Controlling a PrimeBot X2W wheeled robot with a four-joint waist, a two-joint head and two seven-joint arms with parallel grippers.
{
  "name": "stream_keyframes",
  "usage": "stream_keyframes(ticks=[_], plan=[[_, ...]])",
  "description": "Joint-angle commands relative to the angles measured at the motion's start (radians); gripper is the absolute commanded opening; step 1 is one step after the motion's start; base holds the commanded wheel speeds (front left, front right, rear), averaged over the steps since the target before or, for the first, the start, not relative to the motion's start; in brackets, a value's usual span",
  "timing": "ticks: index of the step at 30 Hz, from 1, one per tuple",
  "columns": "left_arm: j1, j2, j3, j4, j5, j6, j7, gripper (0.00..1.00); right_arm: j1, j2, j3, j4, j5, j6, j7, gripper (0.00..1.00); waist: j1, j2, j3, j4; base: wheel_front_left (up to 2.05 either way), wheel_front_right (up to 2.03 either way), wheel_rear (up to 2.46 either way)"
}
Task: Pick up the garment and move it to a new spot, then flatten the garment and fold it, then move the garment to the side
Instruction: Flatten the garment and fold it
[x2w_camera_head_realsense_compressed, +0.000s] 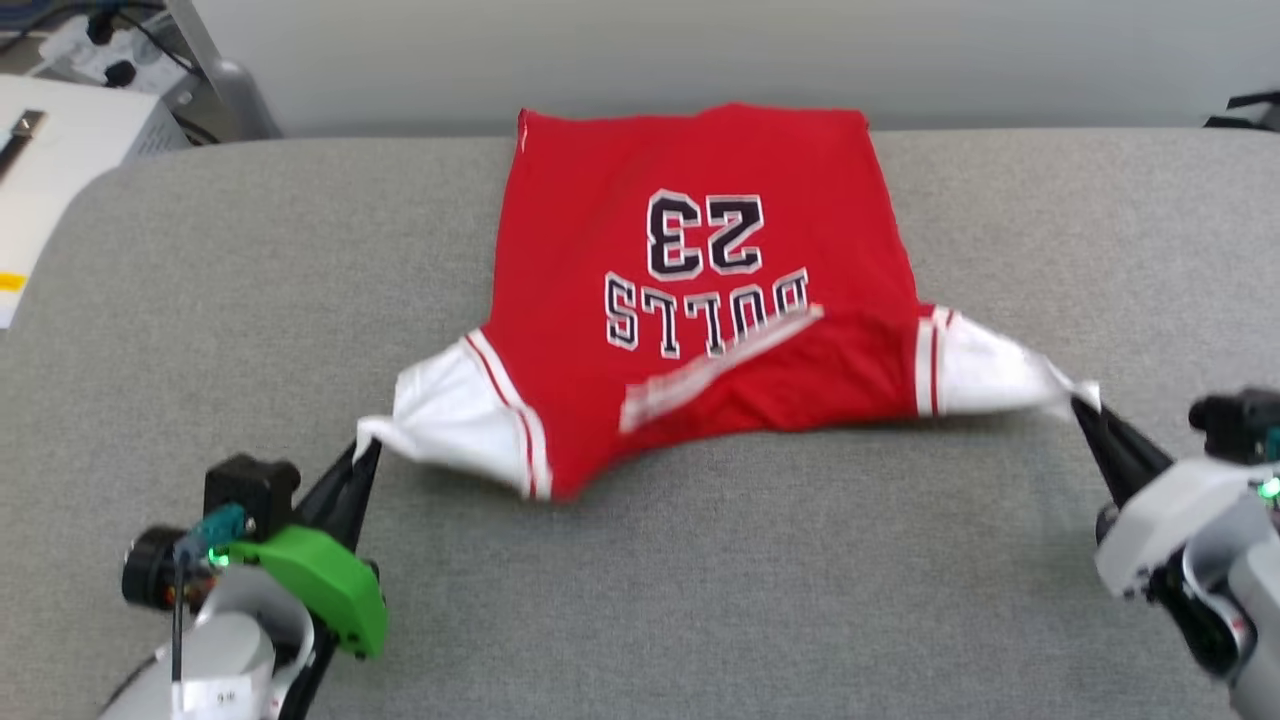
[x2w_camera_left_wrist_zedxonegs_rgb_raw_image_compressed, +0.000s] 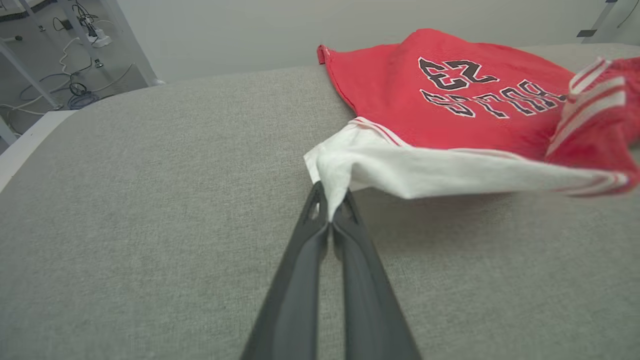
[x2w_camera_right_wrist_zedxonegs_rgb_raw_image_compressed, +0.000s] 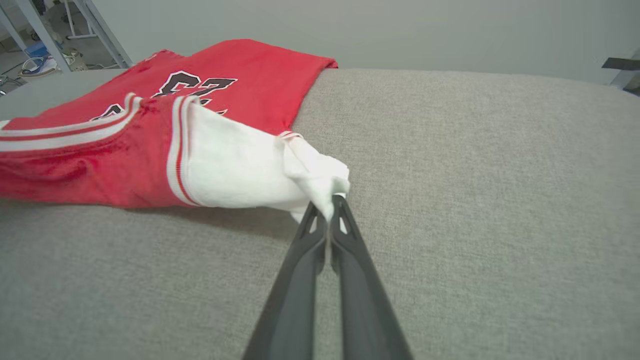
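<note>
Garment (x2w_camera_head_realsense_compressed: 700, 150) lies print-up in the middle of the grey worktop (x2w_camera_head_realsense_compressed: 200, 300), hem at the far edge, collar end nearest the robot. Left tool (x2w_camera_head_realsense_compressed: 365, 452) and right tool (x2w_camera_head_realsense_compressed: 1085, 408) are each clamped tight on a white sleeve tip. So the shirt's strung sleeve-to-sleeve between them, and I'd say neither arm is nearer.

Left claw (x2w_camera_head_realsense_compressed: 366, 450) dark, tapered; green wrist cover (x2w_camera_head_realsense_compressed: 320, 590); right claw (x2w_camera_head_realsense_compressed: 1084, 410) dark.
</note>
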Motion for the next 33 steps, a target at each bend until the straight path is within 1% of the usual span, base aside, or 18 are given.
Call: stream_keyframes(ticks=[1, 7, 12, 17, 21, 26, 27, 28, 29, 31, 33], plan=[[0.035, -0.003, 0.008, -0.003, -0.012, 0.011, -0.006, 0.00, 0.044, -0.001, -0.017, -0.007, 0.009, -0.001, -0.009, 0.00, 0.0001, -0.0001, -0.045, 0.004, 0.00, 0.00, 0.00], [0.169, -0.020, 0.013, -0.008, -0.032, 0.025, -0.006, 0.00, 0.244, 0.011, -0.100, -0.027, -0.008, -0.001, -0.018, 0.00, 0.0001, -0.0001, -0.098, 0.019, 0.00, 0.00, 0.00], [0.270, -0.030, 0.046, -0.012, -0.035, 0.041, -0.006, 0.00, 0.406, 0.038, -0.212, -0.064, -0.036, -0.001, -0.019, 0.00, 0.0001, -0.0001, -0.132, 0.034, 0.00, 0.00, 0.00], [0.366, -0.038, 0.067, -0.013, -0.018, 0.042, -0.006, 0.00, 0.541, 0.060, -0.306, -0.119, -0.056, -0.001, 0.025, 0.00, 0.0001, -0.0001, -0.151, 0.042, 0.00, 0.00, 0.00], [0.401, -0.055, 0.080, -0.008, -0.002, 0.034, -0.006, 0.00, 0.627, 0.078, -0.379, -0.166, -0.083, -0.001, 0.076, 0.00, 0.0001, -0.0001, -0.153, 0.050, 0.00, 0.00, 0.00], [0.405, -0.079, 0.096, 0.004, 0.020, 0.023, -0.006, 0.00, 0.666, 0.118, -0.462, -0.210, -0.130, -0.001, 0.130, 0.00, 0.0001, -0.0001, -0.153, 0.054, 0.00, 0.00, 0.00], [0.402, -0.081, 0.098, 0.001, 0.025, 0.020, -0.006, 0.00, 0.665, 0.131, -0.483, -0.220, -0.143, -0.001, 0.135, 0.12, 0.0001, -0.0001, -0.152, 0.055, 0.00, 0.00, 0.00], [0.400, -0.083, 0.098, -0.001, 0.029, 0.017, -0.006, 0.00, 0.664, 0.141, -0.498, -0.230, -0.154, -0.001, 0.141, 0.39, 0.0001, -0.0001, -0.151, 0.056, 0.00, 0.00, 0.00], [0.395, -0.086, 0.100, -0.005, 0.037, 0.015, -0.006, 0.00, 0.660, 0.151, -0.516, -0.245, -0.167, -0.001, 0.147, 1.00, 0.0001, -0.0001, -0.149, 0.057, 0.00, 0.00, 0.00], [0.386, -0.092, 0.104, -0.009, 0.050, 0.010, -0.006, 0.00, 0.653, 0.169, -0.559, -0.282, -0.181, -0.001, 0.152, 1.00, 0.0001, -0.0001, -0.144, 0.057, 0.00, 0.00, 0.00], [0.376, -0.098, 0.111, -0.020, 0.064, 0.008, -0.006, 0.00, 0.643, 0.174, -0.603, -0.331, -0.193, -0.001, 0.165, 1.00, 0.0001, -0.0001, -0.137, 0.059, 0.00, 0.00, 0.00]])
